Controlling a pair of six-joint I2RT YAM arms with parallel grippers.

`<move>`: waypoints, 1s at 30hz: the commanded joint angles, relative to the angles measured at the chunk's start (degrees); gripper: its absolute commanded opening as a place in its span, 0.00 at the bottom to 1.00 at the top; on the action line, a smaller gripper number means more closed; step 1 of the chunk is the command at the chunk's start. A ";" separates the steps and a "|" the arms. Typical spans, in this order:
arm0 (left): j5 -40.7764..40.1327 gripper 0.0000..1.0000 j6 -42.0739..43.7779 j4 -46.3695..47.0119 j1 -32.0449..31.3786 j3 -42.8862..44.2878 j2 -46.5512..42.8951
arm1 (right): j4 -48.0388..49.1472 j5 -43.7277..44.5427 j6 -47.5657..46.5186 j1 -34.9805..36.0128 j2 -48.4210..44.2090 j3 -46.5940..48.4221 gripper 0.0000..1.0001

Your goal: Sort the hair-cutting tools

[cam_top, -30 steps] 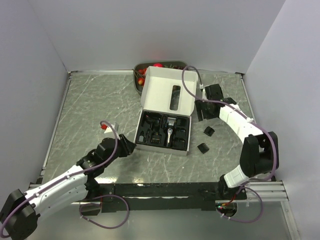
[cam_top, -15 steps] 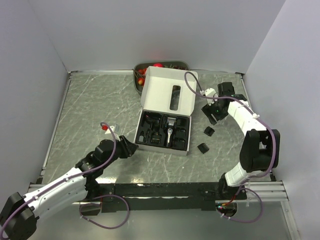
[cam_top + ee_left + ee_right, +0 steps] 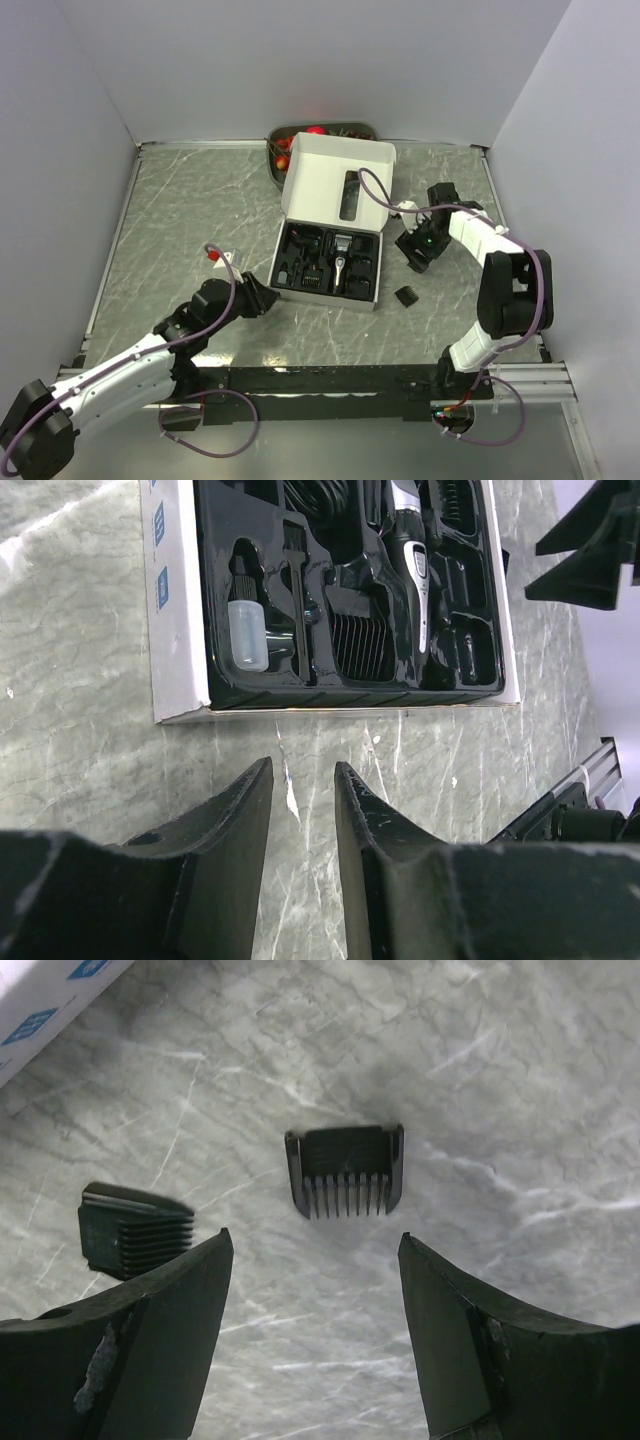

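I note a grey marbled table [image 3: 180, 210] with a white box [image 3: 325, 185] standing open at its centre, lid raised toward the far wall. Its black insert [image 3: 300, 262] faces up. Behind the lid, partly hidden, sits a grey tray [image 3: 272, 170] of red fruit. The left arm lies low across the near-left of the table. The left gripper [image 3: 258, 297] is just short of the box's near-left corner, and the wrist view shows it [image 3: 302, 770] over bare stone with its fingers narrowly parted and nothing between them. The right arm bends in from the right side, and the right gripper [image 3: 418, 250] points down at the table just right of the box. From its wrist camera I see the right gripper [image 3: 315, 1250] spread wide and empty. The slim black-and-silver hair clipper [image 3: 415, 555] lies in its slot in the insert, right of centre. One black comb guard [image 3: 345, 1170] lies on the table ahead of the right fingertips, in line with the gap and untouched, with its teeth toward the camera; in the overhead view the gripper covers it. A second comb guard [image 3: 405, 296] lies on the table nearer the arm bases, apart from the first. A further ribbed guard [image 3: 360, 645] sits in the insert beside the clipper. A small translucent bottle [image 3: 248, 635] occupies the insert's left compartment.
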 commanded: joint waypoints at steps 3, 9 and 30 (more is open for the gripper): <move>-0.43 0.37 0.16 1.51 -0.06 -0.30 -1.18 | -1.37 -2.06 -2.50 0.40 4.31 4.24 0.76; -0.60 0.38 0.16 1.42 -0.06 -0.21 -0.65 | -1.38 -2.15 -3.91 0.23 7.92 6.53 0.78; -0.43 0.38 0.16 1.95 -0.06 -0.12 0.84 | -0.85 -0.66 -5.32 0.40 14.16 6.36 0.84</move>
